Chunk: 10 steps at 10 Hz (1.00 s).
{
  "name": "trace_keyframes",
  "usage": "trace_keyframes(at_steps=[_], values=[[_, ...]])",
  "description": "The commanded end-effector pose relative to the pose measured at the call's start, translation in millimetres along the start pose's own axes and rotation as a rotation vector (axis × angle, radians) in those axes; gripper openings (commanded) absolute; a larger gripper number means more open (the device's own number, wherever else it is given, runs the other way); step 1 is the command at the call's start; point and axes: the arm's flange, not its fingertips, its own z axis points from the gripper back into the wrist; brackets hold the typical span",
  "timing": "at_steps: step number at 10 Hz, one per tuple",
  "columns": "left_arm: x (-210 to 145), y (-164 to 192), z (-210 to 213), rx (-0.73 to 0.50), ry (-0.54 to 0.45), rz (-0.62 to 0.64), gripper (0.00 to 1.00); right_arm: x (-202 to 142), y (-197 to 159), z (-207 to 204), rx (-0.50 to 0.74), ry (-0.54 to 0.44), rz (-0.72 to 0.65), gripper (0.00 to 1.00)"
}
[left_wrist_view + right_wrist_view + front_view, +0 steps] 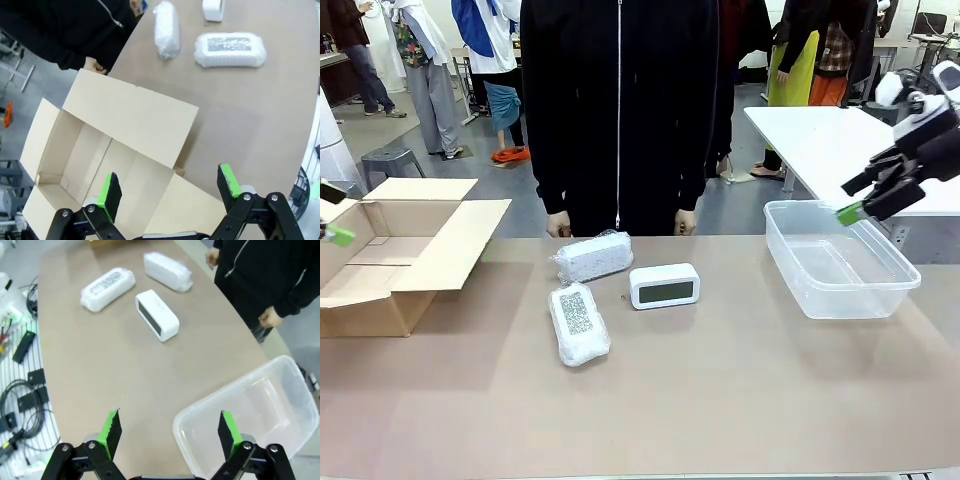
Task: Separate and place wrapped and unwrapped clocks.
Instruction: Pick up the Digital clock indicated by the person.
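Two bubble-wrapped bundles lie mid-table: one [593,256] [167,29] [167,271] at the far side near the person, the other [578,322] [230,49] [107,289] closer to me with a speckled grey face showing. The bare white clock [664,286] [157,315] [214,10] stands to their right. My left gripper [169,193] hangs open over the cardboard box [395,250] [100,155]; one green fingertip [338,236] peeks in at the left edge. My right gripper [860,200] [170,432] is open above the clear bin [835,262] [250,415].
A person in a black jacket stands at the far edge, hands [559,226] by the table. The open cardboard box sits at the left, the clear plastic bin at the right. Cables and small black parts [22,385] lie off the table's near side.
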Motion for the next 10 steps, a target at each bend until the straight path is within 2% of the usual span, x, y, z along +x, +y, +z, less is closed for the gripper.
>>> trace_keyframes(at_steps=[1, 4, 7, 10], values=[[-21.4, 15.0, 13.2, -0.076, -0.043, -0.033, 1.00, -16.9, -30.4, 6.6, 0.027, 0.004, 0.072, 1.00], [-47.3, 41.6, 25.6, -0.140, -0.131, -0.053, 1.00, -41.8, -62.4, 27.5, 0.007, 0.000, 0.109, 1.00], [-64.0, 68.6, 29.0, -0.170, -0.130, -0.101, 1.00, -53.4, -86.3, 38.6, 0.018, -0.039, 0.103, 1.00], [-65.3, 95.1, 34.9, -0.151, -0.123, -0.086, 1.00, -63.6, -108.8, 49.9, 0.089, -0.123, 0.113, 1.00]])
